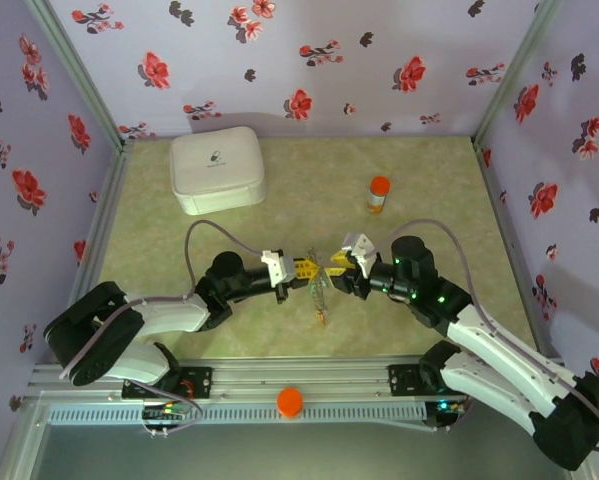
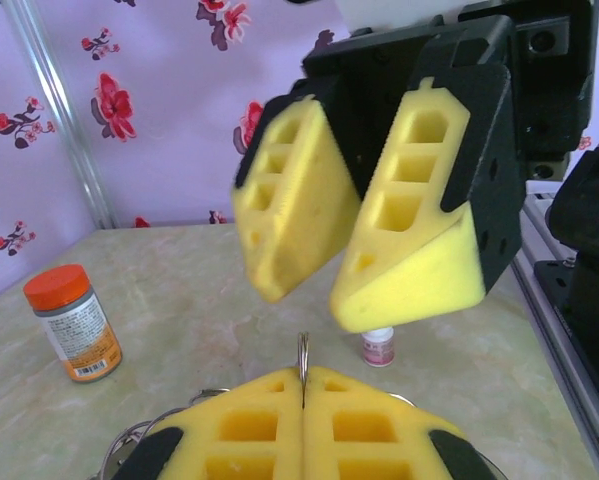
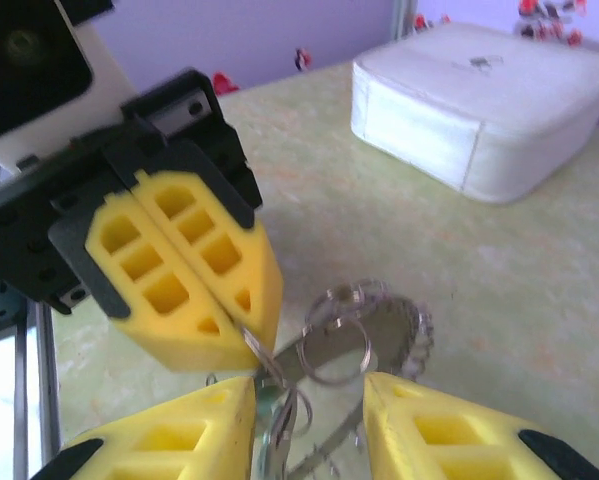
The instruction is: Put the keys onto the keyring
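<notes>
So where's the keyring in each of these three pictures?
Top external: the keyring hangs at centre, between the two arms' tips.
Left wrist: its thin loops show at the bottom left, beside the shut left jaws.
Right wrist: its beaded edge sits lower centre-right, just above the open right jaws.
Shared landmark: the yellow left jaws, shut on it.

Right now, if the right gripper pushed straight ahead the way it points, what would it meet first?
Probably the keyring hanging just ahead of the open right gripper, then the shut left gripper pinching it. Depth is hard to judge.
</notes>
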{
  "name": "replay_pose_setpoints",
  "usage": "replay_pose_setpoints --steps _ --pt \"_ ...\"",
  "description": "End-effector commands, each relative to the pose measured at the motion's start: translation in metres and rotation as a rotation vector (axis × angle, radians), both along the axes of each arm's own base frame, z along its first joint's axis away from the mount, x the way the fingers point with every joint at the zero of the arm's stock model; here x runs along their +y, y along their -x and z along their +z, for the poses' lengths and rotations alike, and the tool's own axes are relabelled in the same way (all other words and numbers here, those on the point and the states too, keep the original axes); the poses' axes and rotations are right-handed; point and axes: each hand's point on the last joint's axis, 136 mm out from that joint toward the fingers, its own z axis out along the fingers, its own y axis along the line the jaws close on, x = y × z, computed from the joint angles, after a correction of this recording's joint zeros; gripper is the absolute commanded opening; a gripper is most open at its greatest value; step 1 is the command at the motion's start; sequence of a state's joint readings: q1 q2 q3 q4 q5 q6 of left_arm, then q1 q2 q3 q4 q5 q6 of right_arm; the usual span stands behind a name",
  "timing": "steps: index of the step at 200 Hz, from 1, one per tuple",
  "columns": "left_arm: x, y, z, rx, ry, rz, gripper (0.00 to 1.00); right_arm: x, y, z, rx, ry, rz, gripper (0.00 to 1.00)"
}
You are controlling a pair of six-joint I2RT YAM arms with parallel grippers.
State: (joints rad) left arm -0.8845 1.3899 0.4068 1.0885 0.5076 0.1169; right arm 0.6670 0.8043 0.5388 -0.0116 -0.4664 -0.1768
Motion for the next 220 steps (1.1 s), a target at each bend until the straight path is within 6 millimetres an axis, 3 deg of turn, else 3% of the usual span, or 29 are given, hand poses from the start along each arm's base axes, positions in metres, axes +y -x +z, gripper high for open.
replay_pose_setpoints --steps 1,40,96,164,192,220 --pt "-0.002 0.008 0.04 -0.063 0.106 -0.05 0.0 0.011 0.004 0.015 -0.118 -0.069 0.091 0.33" --pt "-0.001 0.011 0.044 -0.059 0.114 -0.06 0.0 0.013 0.007 0.002 -0.094 -0.013 0.131 0.28" --pt "-0.001 0.013 0.045 -0.061 0.114 -0.07 0.0 -0.001 0.009 -0.015 -0.113 0.166 0.134 0.27" --pt "0.0 0.015 0.043 -0.058 0.112 -0.077 0.0 0.015 0.007 0.001 -0.126 0.117 0.198 0.23" --pt "0.0 0.015 0.043 -0.053 0.115 -0.079 0.0 0.017 0.007 0.003 -0.12 0.104 0.208 0.12" --pt "0.001 0.016 0.041 -0.054 0.111 -0.076 0.0 0.02 0.014 0.009 -0.11 0.053 0.233 0.15"
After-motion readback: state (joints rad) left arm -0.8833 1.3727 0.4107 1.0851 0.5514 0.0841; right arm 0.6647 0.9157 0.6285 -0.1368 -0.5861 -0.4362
